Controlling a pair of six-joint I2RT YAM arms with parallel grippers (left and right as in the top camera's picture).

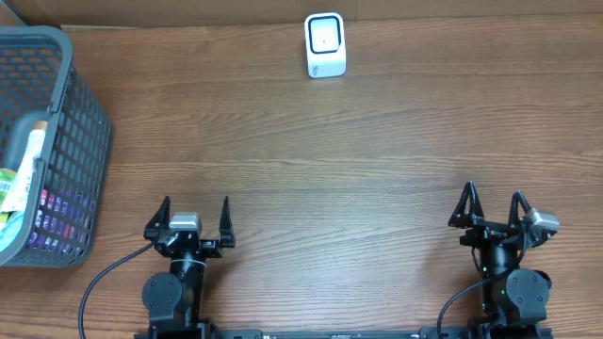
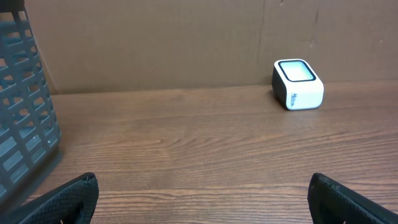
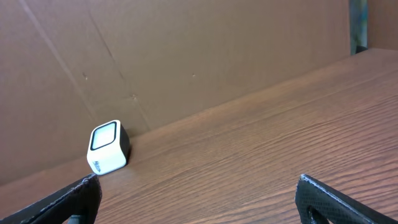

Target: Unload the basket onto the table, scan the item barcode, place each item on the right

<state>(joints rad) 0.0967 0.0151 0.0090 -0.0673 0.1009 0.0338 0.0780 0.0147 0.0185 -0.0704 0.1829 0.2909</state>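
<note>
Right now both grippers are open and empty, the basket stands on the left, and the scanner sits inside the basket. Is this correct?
No: the scanner is not in the basket; it stands on the table at the far edge, apart from it, as the overhead view shows. The rest is right.

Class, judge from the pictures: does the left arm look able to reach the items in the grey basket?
Probably yes. The left gripper is open and empty, only bare table lies between it and the grey basket, and the basket's top is open, though it must clear the wall.
</note>
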